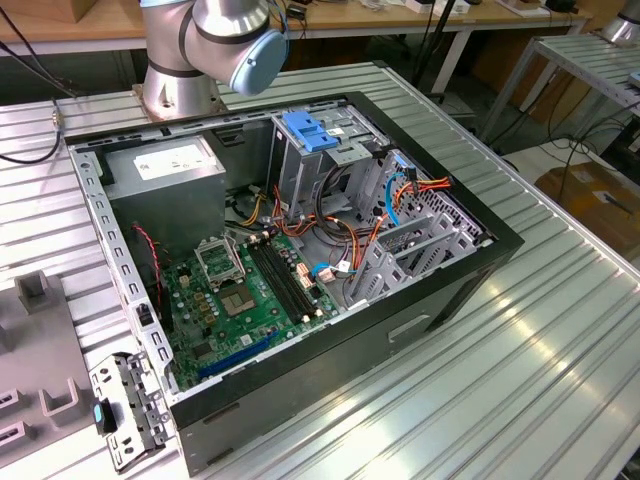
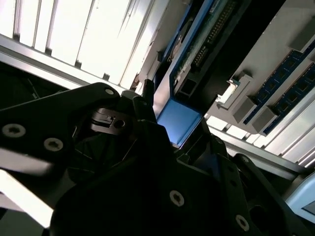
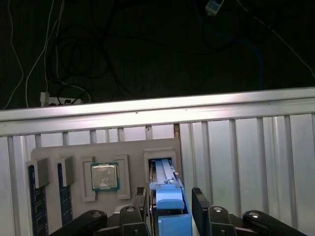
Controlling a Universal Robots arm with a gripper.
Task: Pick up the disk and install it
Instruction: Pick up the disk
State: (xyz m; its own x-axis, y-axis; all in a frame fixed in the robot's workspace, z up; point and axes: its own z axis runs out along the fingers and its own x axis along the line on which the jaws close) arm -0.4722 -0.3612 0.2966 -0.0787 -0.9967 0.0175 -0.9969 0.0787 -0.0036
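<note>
The disk (image 3: 164,173) stands on edge in a slot of the grey tray (image 3: 130,150), its blue plastic end pointing up at the camera. My gripper (image 3: 170,197) hangs just over it. One black finger (image 3: 141,199) stands on each side of the blue end, closed against it, so the gripper is part shut and holds the disk. In the second wrist view the same blue end (image 2: 179,120) shows past the dark gripper body, with a strip of the disk's green board beyond it.
A processor chip (image 3: 104,176) and two blue memory modules (image 3: 34,194) share the tray. In the exterior view the open computer case (image 1: 495,245) lies on the ribbed aluminium table with a drive cage (image 1: 305,150), a power supply box (image 1: 165,165) and loose cables inside. The arm's base (image 1: 180,85) stands behind it.
</note>
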